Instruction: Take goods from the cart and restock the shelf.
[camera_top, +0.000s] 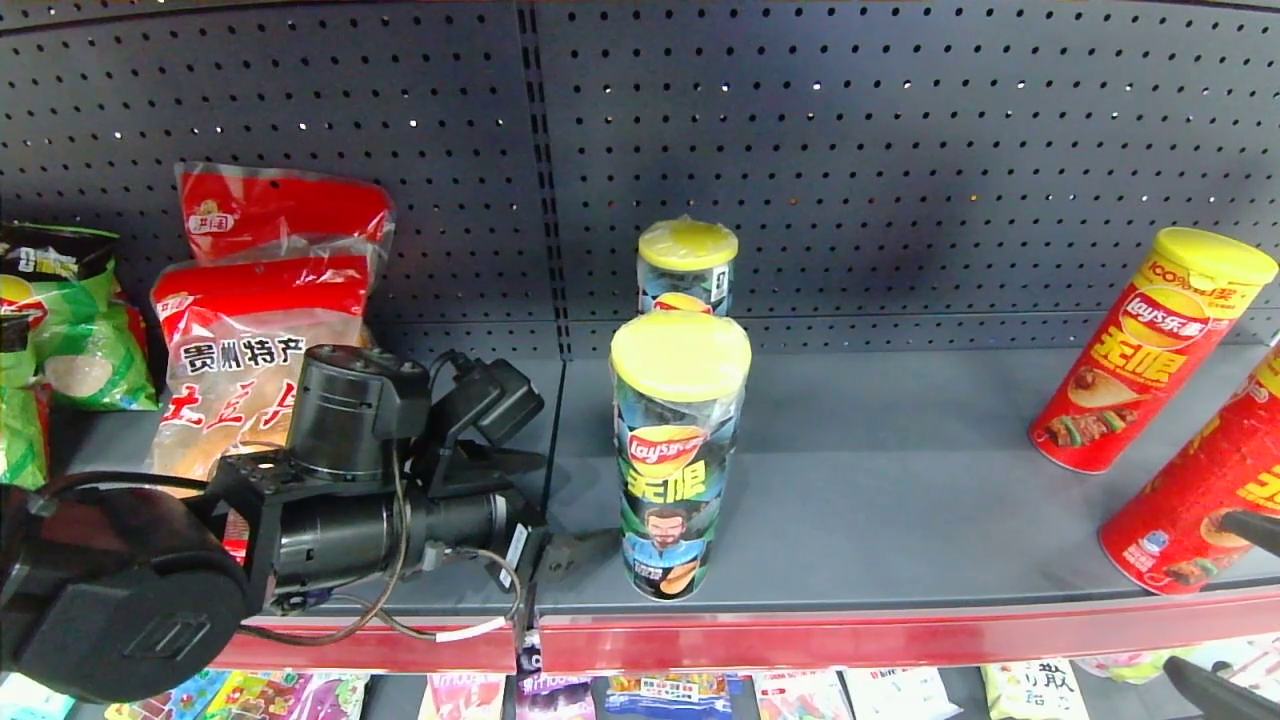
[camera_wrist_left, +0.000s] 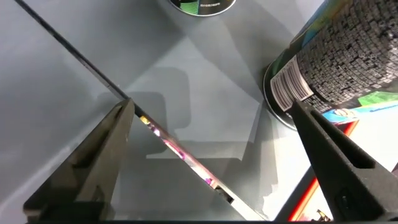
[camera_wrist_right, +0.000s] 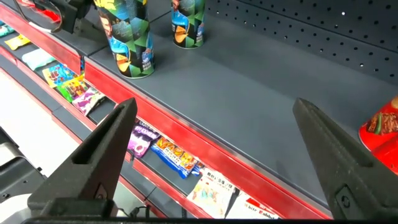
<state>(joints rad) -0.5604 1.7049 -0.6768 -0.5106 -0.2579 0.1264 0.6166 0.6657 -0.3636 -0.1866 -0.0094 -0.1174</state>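
Note:
Two green-and-blue chip cans with yellow lids stand upright on the grey shelf (camera_top: 900, 500), the front can (camera_top: 680, 450) near the shelf's edge and the rear can (camera_top: 687, 265) behind it. My left gripper (camera_top: 565, 555) sits low on the shelf just left of the front can's base. In the left wrist view the left gripper (camera_wrist_left: 217, 162) is open and holds nothing, with the front can (camera_wrist_left: 336, 68) just beyond one fingertip. My right gripper (camera_wrist_right: 217, 168) is open and empty, out in front of the shelf's red lip, right of the front can (camera_wrist_right: 130, 37).
Two red chip cans (camera_top: 1150, 350) (camera_top: 1200, 490) lean at the shelf's right end. Red snack bags (camera_top: 260, 330) and green bags (camera_top: 60, 330) fill the left. A pegboard wall backs the shelf. Small packets (camera_wrist_right: 168, 155) lie on the lower shelf under the red lip (camera_top: 850, 640).

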